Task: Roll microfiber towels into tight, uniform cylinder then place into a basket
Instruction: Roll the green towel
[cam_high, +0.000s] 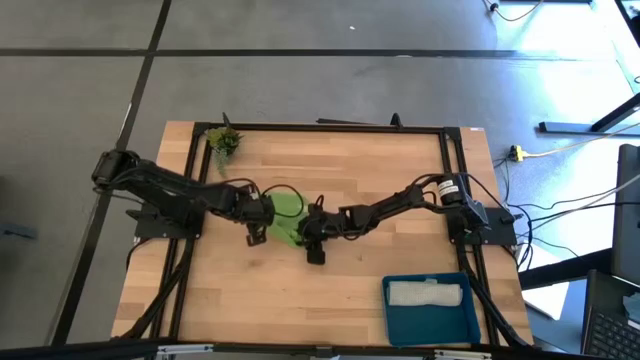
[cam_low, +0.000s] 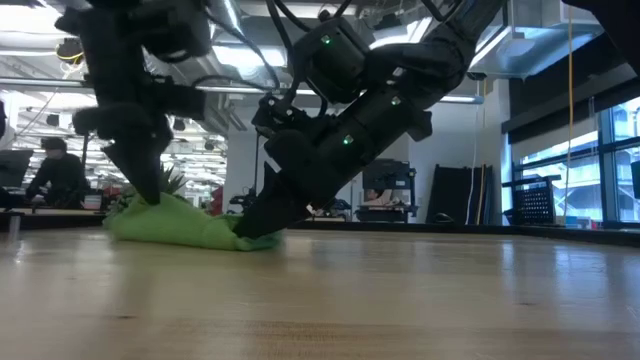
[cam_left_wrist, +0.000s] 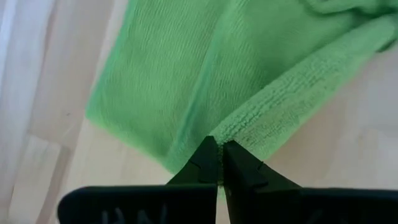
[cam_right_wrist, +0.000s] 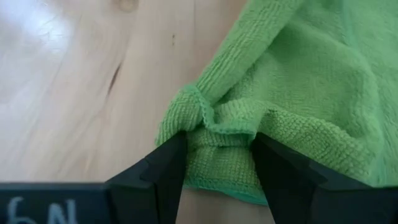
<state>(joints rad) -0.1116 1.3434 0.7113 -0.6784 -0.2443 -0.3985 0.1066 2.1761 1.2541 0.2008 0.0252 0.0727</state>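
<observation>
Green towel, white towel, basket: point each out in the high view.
Green towel (cam_high: 288, 212): high view, bare cloth between the two grippers.
White towel (cam_high: 425, 293): high view, middle of the roll in the tray.
Basket (cam_high: 430, 324): high view, bare blue floor below the roll.

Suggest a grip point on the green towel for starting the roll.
Judging by its pose, the green towel is best pinched at its two ends, from above: left gripper is shut on one hem, right gripper is part open around a bunched corner.

I count two towels on my table: one lime green towel (cam_high: 288, 218) and one pale towel (cam_high: 425, 293). There is one teal basket (cam_high: 430, 323), one plant sprig (cam_high: 223, 140), and my two grippers.
</observation>
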